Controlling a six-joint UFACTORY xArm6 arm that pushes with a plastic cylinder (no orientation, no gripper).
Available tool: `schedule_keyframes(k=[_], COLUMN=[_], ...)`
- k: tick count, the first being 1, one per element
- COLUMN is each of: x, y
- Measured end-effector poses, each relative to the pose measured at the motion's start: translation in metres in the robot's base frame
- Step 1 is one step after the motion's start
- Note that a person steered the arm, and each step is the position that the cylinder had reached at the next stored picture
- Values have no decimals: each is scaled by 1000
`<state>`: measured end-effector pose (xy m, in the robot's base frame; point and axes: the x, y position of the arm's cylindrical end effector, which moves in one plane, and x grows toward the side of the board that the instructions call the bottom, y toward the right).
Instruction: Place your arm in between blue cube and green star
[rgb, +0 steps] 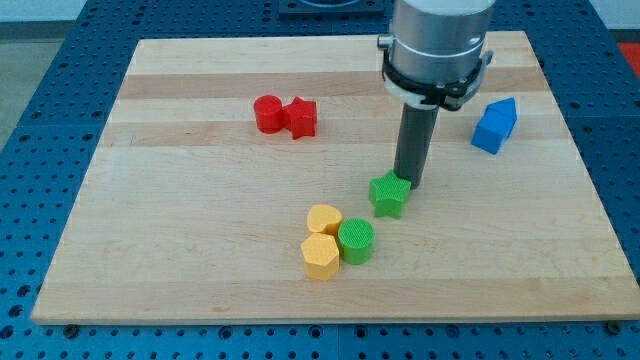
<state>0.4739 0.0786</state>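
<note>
Camera view: my tip (410, 183) touches the green star (389, 195), blue cube (494, 125) well apart; no end effector.

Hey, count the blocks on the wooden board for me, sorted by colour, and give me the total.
Red: 2, the red cylinder and red star
Yellow: 2, the yellow heart and yellow hexagon
Green: 2, the green star and green cylinder
Blue: 2, the blue cube and blue triangle
Total: 8
</note>
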Motion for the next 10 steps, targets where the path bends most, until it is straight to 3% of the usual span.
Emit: schedule_keyframes(k=[4,7,10], x=[30,5,-2], y=[-14,44,45])
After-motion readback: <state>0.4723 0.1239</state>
